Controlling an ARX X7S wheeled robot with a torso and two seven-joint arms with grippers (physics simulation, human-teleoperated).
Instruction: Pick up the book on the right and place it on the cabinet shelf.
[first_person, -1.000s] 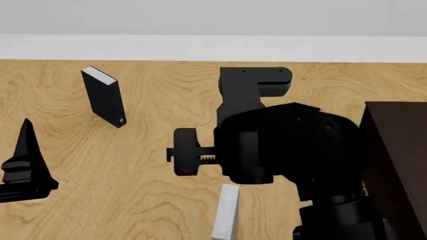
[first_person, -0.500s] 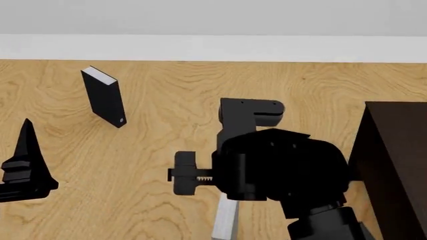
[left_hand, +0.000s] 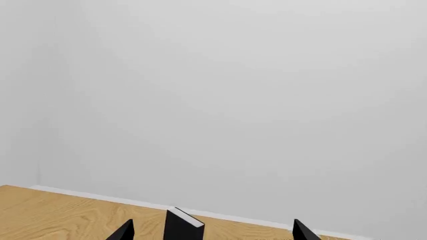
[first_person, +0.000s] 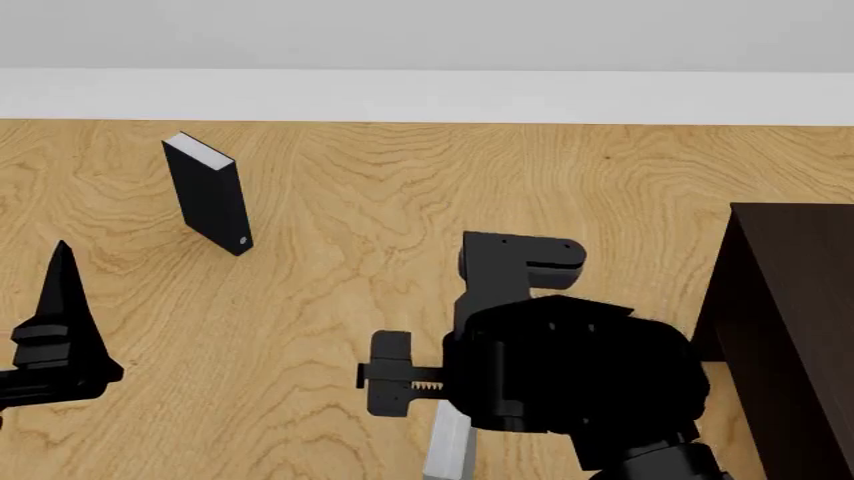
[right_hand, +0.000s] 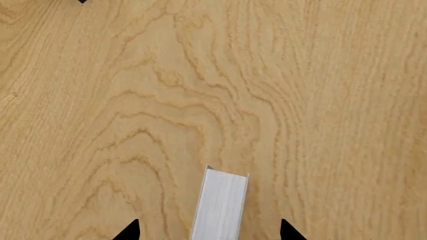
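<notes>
The book (right_hand: 220, 207) is slim and light grey. In the right wrist view its white page edges face up, between the two dark fingertips of my right gripper (right_hand: 209, 232), which is open and not touching it. In the head view only the book's lower end (first_person: 450, 450) shows, beneath my right arm (first_person: 574, 385). The cabinet shelf (first_person: 794, 330), very dark brown, stands at the right edge. My left gripper (left_hand: 213, 234) is open and holds nothing. In the head view it sits low at the far left (first_person: 60, 330).
A black book (first_person: 214, 195) stands upright on the wooden surface (first_person: 347, 250) at the back left, and it also shows between my left fingertips as the black book (left_hand: 181, 227) farther off. A white wall strip (first_person: 427, 95) runs along the back.
My right arm has moved nearer and lower in the head view, covering more of the grey book. The left gripper has shifted very slightly. The books have not moved.
</notes>
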